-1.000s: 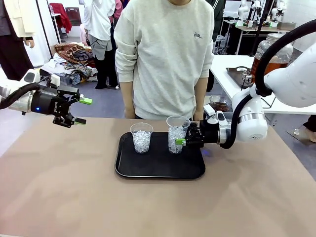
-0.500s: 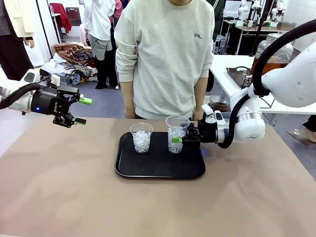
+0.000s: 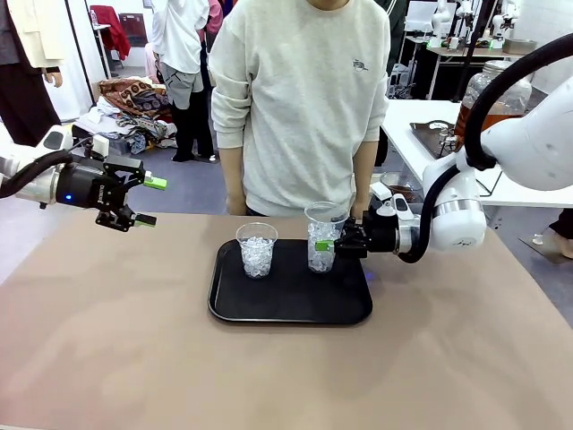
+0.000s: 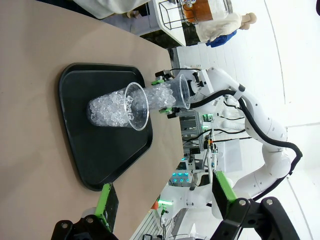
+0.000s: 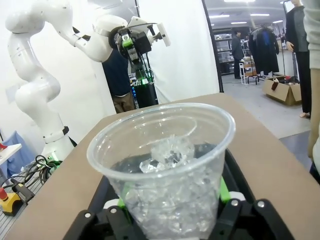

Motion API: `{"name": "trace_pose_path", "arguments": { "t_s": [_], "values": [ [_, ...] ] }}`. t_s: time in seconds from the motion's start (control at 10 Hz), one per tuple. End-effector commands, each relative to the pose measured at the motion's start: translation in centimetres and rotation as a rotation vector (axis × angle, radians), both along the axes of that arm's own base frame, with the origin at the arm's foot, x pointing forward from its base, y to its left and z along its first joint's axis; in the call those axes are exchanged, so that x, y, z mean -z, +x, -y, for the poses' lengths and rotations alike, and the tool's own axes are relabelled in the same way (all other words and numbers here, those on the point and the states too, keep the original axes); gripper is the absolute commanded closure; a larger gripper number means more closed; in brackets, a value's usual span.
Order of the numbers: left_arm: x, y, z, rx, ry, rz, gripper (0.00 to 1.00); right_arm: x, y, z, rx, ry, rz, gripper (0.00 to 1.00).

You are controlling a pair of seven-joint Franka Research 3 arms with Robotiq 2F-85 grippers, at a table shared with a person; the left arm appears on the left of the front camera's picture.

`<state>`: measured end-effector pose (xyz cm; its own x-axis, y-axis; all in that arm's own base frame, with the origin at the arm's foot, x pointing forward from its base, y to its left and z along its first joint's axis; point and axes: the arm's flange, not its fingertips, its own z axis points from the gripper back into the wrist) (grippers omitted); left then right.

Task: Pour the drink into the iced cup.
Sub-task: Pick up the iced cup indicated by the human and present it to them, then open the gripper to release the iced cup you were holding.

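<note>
- At the right end of the black tray, the right gripper is clamped on the iced cup. Its green pads press the clear wall from both sides, about halfway up.
- Whether the cup's base is touching the tray or is just off it cannot be told.
- Beside it on the tray stands a second cup, also packed with ice and untouched.
- Well apart from both cups, the drink sits amber in a glass jar on a side table behind the right arm.
- At the table's left edge, the left gripper hangs above the surface, its fingers spread and nothing between them.
- A person stands at the far side, just behind the tray.
- The step in hand looks like getting the held cup ready to be filled. The plastic is thin, so the squeeze likely needs to be only firm enough to hold it without buckling the wall.
- Ice is heaped close to the rim, so the cup is best kept upright and moved smoothly.
- Passing clear of the neighbouring cup would avoid knocking it over.
</note>
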<state>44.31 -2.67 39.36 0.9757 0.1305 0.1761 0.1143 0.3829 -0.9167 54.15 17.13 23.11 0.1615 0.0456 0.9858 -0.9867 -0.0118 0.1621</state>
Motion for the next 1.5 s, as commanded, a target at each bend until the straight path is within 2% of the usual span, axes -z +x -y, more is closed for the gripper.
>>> {"name": "trace_pose_path", "arguments": {
  "t_s": [0.0, 0.2, 0.5, 0.8, 0.9, 1.4],
  "values": [
    [0.0, 0.0, 0.0, -0.001, -0.001, 0.002, 0.00, -3.2, 1.2, 0.3, -0.034, 0.010, 0.006, 0.23],
    [0.0, 0.0, 0.0, -0.001, -0.001, 0.002, 0.00, -5.8, 2.6, 0.5, -0.077, 0.006, 0.000, 0.23],
    [0.0, 0.0, 0.0, -0.001, -0.001, 0.002, 0.00, -8.2, 4.1, 0.1, -0.094, -0.020, 0.010, 0.23],
    [0.0, 0.0, 0.0, -0.001, -0.001, 0.002, 0.00, -8.5, 4.6, -0.3, -0.091, -0.024, 0.013, 0.23],
    [0.0, 0.0, 0.0, -0.001, -0.001, 0.002, 0.00, -8.0, 3.9, 0.1, -0.075, -0.028, 0.042, 0.23],
    [0.0, 0.0, 0.0, -0.001, -0.001, 0.002, 0.00, -8.0, 3.9, 0.1, -0.075, -0.028, 0.042, 0.23]
  ]
}}
